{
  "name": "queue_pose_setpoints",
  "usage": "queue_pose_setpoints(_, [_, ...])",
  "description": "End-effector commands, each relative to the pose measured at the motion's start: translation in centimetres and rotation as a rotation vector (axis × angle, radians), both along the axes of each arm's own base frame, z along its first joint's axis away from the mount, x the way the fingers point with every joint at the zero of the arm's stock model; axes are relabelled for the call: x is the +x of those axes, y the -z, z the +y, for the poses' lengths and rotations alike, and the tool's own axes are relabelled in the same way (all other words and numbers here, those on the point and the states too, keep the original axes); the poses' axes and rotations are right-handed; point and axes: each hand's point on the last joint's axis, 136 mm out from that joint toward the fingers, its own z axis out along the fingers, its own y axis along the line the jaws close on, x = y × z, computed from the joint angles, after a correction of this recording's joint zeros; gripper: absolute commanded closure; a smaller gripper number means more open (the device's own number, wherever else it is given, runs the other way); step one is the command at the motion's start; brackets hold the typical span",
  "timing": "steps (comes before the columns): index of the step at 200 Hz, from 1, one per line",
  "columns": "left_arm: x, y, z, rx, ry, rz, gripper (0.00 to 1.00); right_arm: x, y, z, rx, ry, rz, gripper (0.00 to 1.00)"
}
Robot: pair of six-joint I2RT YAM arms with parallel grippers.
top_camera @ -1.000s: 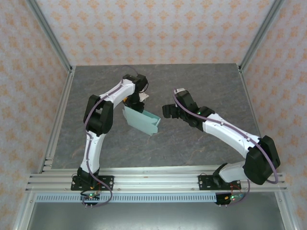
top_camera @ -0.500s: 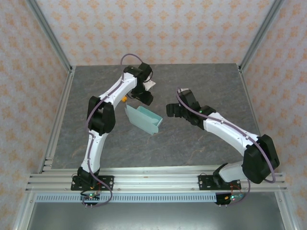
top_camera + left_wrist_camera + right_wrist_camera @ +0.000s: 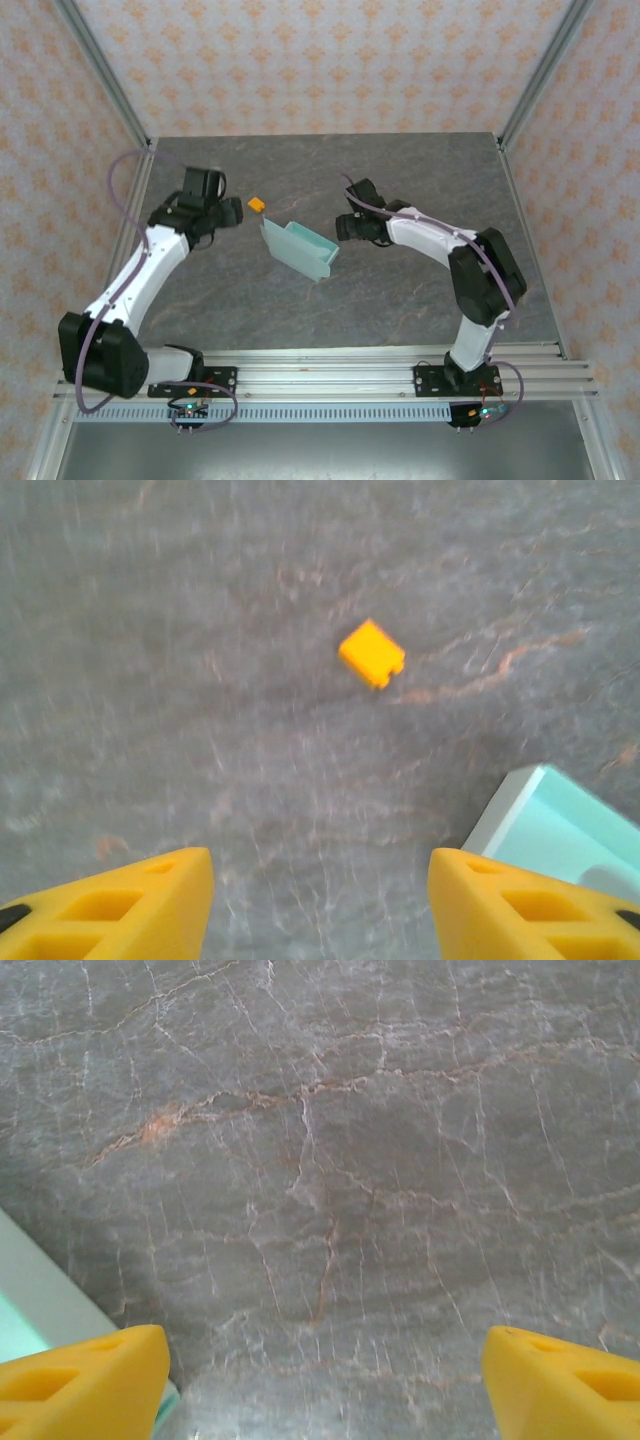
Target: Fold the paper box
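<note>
mint-green card forms the paper box [image 3: 297, 247], which lies on the grey stone tabletop [image 3: 400, 170] about midway between the two arms, its long axis running diagonally from far-left to near-right. it appears only partly formed: walls stand up along its edges and the upper face is open, so the folding seems unfinished. neither arm touches it.

left fingers [image 3: 120, 905] are spread apart with nothing between them, set well off to the left of the box. their wrist view looks down on bare stone, with the small orange block [image 3: 372, 653] ahead and a corner of the box at lower right. the block lies near the box's far-left corner, apart from it.

right fingers [image 3: 85, 1375] are likewise spread wide and hold nothing. they sit just beside the box's right-hand side, whose pale edge enters at the left of their wrist view.

probable reason for this arrangement: the box rests free on the tabletop so that either arm can take hold. the right is better placed to reach a wall or flap, and the left leaves room.
</note>
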Motion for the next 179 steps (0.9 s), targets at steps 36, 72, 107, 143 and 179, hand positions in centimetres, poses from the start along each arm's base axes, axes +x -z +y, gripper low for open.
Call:
queue_pose_setpoints(36, [-5.0,10.2,-3.8,-0.356,-0.088,0.073,0.43,-1.1,3.1,0.4,-0.1,-0.075,0.1,0.21])
queue_pose_setpoints(72, [-4.8,11.9,-7.7,-0.389,-0.004,0.113,0.44,-3.5,3.5,1.4,-0.029,-0.138,0.157,0.23])
queue_pose_setpoints(107, [-3.1,13.5,-9.1,-0.388,0.013,0.132,0.46,-5.9,3.3,2.9,0.056,-0.184,0.182,0.24])
queue_pose_setpoints(143, [-0.5,13.7,-8.9,-0.332,0.005,0.115,0.5,-7.5,2.5,5.0,0.197,-0.211,0.182,0.25])
queue_pose_setpoints(179, [2.8,14.0,-10.3,-0.329,0.047,0.131,0.52,-7.6,1.5,4.6,0.22,-0.191,0.143,0.25])
